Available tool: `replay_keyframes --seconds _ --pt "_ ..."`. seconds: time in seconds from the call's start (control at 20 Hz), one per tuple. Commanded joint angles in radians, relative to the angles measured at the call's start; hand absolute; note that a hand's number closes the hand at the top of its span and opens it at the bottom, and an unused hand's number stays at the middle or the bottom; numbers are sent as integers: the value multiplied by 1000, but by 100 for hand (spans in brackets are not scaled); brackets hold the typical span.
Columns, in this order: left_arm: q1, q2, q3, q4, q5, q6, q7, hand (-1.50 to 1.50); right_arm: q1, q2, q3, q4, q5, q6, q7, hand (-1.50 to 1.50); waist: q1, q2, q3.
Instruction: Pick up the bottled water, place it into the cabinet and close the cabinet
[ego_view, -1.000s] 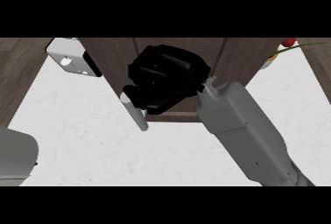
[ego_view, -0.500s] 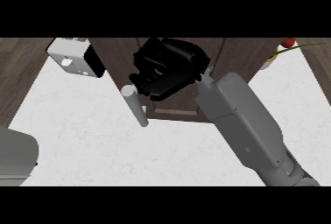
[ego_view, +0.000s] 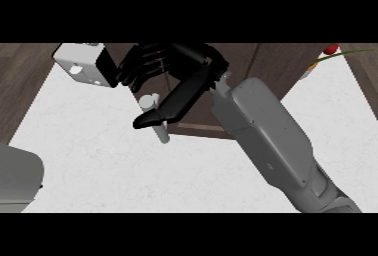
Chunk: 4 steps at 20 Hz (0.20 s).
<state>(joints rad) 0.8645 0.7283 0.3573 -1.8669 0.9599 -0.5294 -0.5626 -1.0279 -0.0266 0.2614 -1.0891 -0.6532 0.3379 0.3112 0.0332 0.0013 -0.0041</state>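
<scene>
A slim pale bar handle with a round end is on the door of the dark wooden cabinet (ego_view: 277, 65). My right hand (ego_view: 177, 75) is over the cabinet, just above and behind the handle. It is open, its fingers (ego_view: 144, 62) spread toward the upper left. Its long black thumb (ego_view: 173, 102) runs down across the handle, and I cannot tell whether it touches the handle. The grey right forearm (ego_view: 269, 135) comes in from the lower right. The cabinet door shows in part.
A white boxy appliance (ego_view: 80, 64) sits at the cabinet's upper left, close to the fingers. A red item with a green stem (ego_view: 328, 52) is at the upper right. The white counter (ego_view: 133, 175) fills the lower view. A grey left arm part (ego_view: 15, 175) is at the lower left.
The right hand was curled in a compact fist over the cabinet. It has uncurled, fingers spread up-left and thumb stretched down. The door handle has shifted slightly with the door.
</scene>
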Motion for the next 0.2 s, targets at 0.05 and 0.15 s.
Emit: replay_keyframes --seconds 0.05,0.15 --pt "-37 7 -14 -23 -10 6 28 -150 -161 -43 -137 84 65 -136 -85 -150 -1 9 3" --pt "-46 -17 -22 -16 -30 -5 15 -150 -159 -59 -141 91 60 -117 -74 -150 0 6 3"
